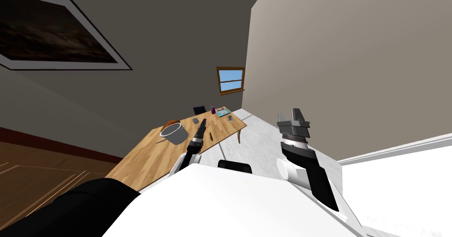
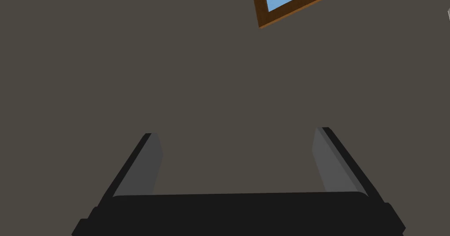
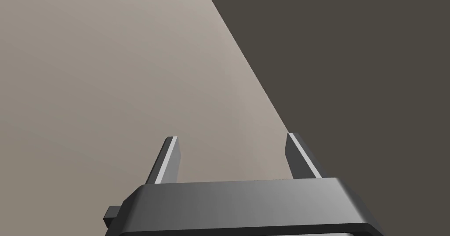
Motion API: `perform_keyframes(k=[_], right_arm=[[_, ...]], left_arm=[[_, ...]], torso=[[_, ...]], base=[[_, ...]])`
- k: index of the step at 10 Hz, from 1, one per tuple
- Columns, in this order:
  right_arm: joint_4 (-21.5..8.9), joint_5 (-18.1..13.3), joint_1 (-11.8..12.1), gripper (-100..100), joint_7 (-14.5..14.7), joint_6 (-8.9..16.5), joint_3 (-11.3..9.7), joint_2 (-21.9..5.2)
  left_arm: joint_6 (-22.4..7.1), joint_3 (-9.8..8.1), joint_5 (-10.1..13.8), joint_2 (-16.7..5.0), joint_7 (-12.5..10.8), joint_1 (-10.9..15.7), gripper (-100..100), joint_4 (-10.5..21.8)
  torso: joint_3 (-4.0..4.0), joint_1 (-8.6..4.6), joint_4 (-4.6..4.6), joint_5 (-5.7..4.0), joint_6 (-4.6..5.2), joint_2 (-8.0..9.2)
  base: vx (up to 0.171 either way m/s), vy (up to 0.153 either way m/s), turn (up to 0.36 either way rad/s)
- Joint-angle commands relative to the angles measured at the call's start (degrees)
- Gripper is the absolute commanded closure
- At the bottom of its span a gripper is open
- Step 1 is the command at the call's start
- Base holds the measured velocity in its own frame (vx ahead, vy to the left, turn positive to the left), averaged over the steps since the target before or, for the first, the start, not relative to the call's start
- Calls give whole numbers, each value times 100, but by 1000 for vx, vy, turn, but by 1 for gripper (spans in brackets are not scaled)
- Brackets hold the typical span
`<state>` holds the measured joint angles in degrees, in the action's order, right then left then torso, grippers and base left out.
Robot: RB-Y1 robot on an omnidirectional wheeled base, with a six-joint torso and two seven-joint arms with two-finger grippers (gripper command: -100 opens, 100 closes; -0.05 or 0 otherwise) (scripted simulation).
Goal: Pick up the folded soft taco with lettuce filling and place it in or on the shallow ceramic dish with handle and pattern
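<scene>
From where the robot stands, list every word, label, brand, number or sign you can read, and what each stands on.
No text can be read.
The teal flat thing at the far end of the wooden table may carry print, but is too small to tell.
The dark framed picture on the wall shows no lettering.

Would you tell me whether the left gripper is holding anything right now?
No, the left gripper is open, with nothing but bare wall between its fingers.

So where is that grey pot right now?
In the head view, the grey pot stands on the wooden table, on the robot's left, near the left gripper.
</scene>
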<state>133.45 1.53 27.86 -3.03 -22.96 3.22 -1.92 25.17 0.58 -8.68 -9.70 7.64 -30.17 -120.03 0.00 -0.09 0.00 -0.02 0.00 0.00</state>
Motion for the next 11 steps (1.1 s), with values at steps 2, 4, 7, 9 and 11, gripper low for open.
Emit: perform_keyframes(k=[2,4,7,9,11], right_arm=[[0,0,0,0,0,0,0,0],[0,0,0,0,0,0,0,0],[0,0,0,0,0,0,0,0],[0,0,0,0,0,0,0,0],[0,0,0,0,0,0,0,0]], left_arm=[[-182,-108,-44,-160,-46,48,-100,293],[-400,-193,-128,-311,-78,26,-100,589],[-749,-316,-252,-522,-117,3,-100,1046],[-871,-351,-290,-592,-125,-1,-100,1199],[-1122,-407,-356,-740,-127,0,-100,1506]], torso=[[0,1,0,0,0,0],[1,5,0,1,0,1],[2,0,1,0,0,3],[0,-2,0,0,-1,0],[1,2,0,0,-1,1]], base=[[0,-20,-52],[-2,-19,-64],[-3,-31,-82],[6,-29,-46],[3,-29,-57]])
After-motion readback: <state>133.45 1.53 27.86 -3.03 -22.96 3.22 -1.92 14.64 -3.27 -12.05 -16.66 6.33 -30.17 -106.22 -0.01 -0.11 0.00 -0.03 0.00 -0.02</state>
